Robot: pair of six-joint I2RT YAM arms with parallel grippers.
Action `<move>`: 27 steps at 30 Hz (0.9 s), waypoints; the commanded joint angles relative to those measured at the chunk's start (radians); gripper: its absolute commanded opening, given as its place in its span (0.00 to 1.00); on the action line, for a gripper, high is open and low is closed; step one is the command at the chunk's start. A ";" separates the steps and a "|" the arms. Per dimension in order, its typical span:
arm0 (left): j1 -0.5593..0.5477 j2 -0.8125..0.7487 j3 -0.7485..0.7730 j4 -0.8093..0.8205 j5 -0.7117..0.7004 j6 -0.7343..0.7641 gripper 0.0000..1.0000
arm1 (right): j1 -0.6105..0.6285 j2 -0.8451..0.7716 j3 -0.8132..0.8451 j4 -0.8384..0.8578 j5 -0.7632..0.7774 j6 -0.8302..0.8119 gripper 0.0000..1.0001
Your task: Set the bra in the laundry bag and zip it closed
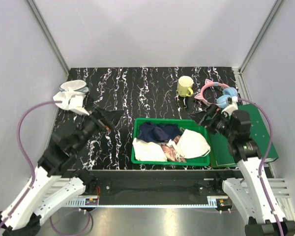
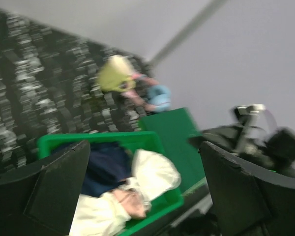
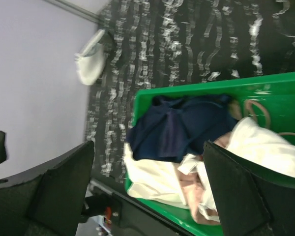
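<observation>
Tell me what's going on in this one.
Nothing is held yet. Both arms hover well above the table with open jaws: the left gripper just left of the green bin, the right gripper by its far right corner. The bra lies in the bin among other clothes. The laundry bag sits at the table's far left corner, untouched.

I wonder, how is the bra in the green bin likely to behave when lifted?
The bra looks light; its domed cup probably holds shape. Lying against the pink-beige garment in the green bin, it may drag that along.
</observation>
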 commanded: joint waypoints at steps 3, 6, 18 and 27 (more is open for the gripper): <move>0.067 0.275 0.293 -0.414 -0.347 0.080 0.99 | -0.005 0.137 0.194 -0.202 0.108 -0.223 1.00; 0.293 0.421 0.387 -0.435 -0.211 0.090 0.99 | -0.006 0.198 0.238 -0.215 0.052 -0.269 1.00; 0.707 1.070 0.603 -0.379 -0.068 -0.068 0.90 | -0.002 0.347 0.315 -0.259 -0.032 -0.305 1.00; 0.759 1.355 0.799 -0.259 -0.161 -0.104 0.90 | 0.018 0.350 0.295 -0.247 -0.034 -0.325 1.00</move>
